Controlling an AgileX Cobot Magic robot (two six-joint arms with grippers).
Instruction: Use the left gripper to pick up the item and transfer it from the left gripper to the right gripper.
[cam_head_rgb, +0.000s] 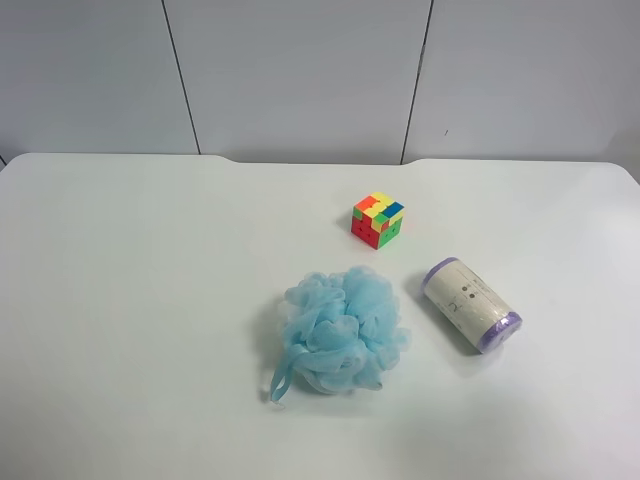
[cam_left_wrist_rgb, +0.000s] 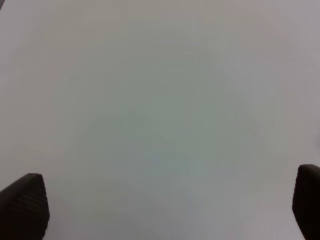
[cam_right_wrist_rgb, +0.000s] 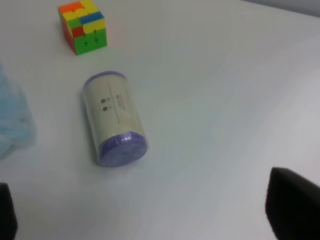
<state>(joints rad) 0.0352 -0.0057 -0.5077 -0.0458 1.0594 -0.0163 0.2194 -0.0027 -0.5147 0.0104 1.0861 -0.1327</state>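
White tabletop (cam_head_rgb: 120, 300) carries the item (cam_head_rgb: 470, 304) lying flat beside the pouf (cam_head_rgb: 338, 332), nearer the spread-fingered right gripper (cam_right_wrist_rgb: 150, 220) than the equally spread left gripper (cam_left_wrist_rgb: 160, 210).

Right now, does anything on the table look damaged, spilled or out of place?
Nothing stands out. The item lies on its side, wrap apparently intact, apart from the puzzle cube and the bath pouf. The table shows no spill.

Cream item (cam_head_rgb: 470, 304), purple ends

The cream-white, purple-ended item (cam_head_rgb: 471, 305) lies on its side, untouched.
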